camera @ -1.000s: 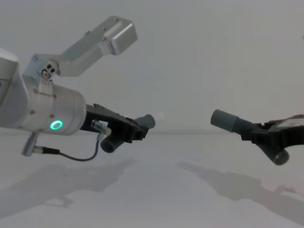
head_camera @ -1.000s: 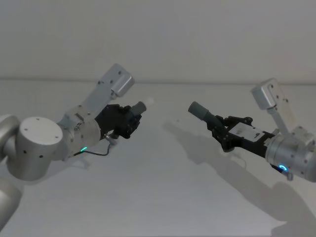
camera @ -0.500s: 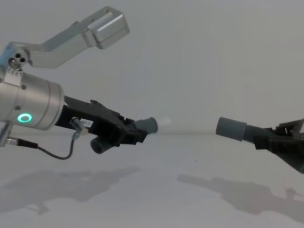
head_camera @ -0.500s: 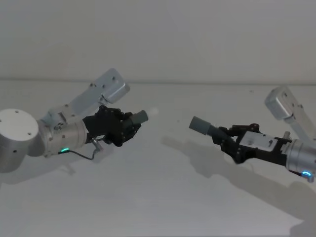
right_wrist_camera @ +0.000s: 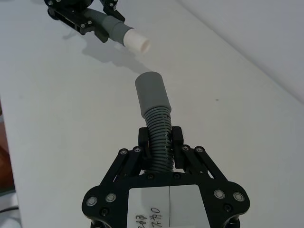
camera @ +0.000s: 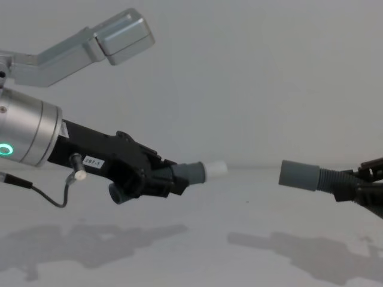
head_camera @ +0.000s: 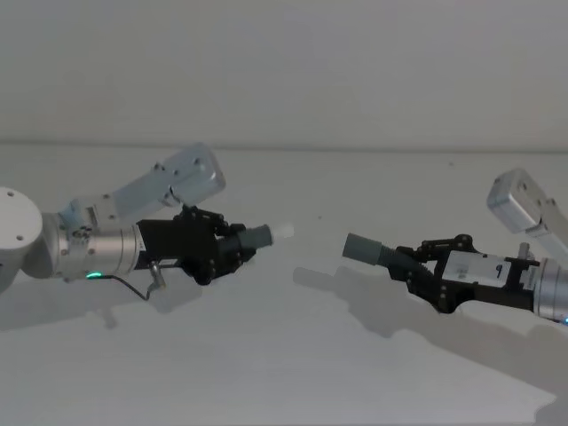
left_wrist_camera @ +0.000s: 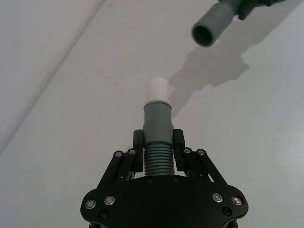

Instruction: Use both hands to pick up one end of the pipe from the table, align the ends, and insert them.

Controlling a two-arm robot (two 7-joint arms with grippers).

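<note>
Since a second ago both arms have swung lower and flatter, so the two hose pieces now lie almost level and point at each other across a clear gap, where before they were tilted upward. The white table (head_camera: pixel 284 355) spreads under everything, carrying the arms' soft shadows. Coming in from the left on its thick silver wrist with the green ring light, the left gripper (head_camera: pixel 232 252) has its black fingers (left_wrist_camera: pixel 138 141) clamped on the ribbed section of the left hose piece (camera: pixel 179 175), held above the table; the dark open end juts out below the gripper in the chest view. Its grey cuff (left_wrist_camera: pixel 157 123) faces the right arm and ends in a narrow white tip (left_wrist_camera: pixel 157 89). From the right, the right gripper (head_camera: pixel 417 266) is likewise closed on the ribs of the right hose piece (right_wrist_camera: pixel 159 137), also held clear of the surface. That piece's smooth grey cuff (head_camera: pixel 362 248) has an open hollow mouth (left_wrist_camera: pixel 205 36) turned toward the white tip. The two ends are near, roughly in line, and not touching.
</note>
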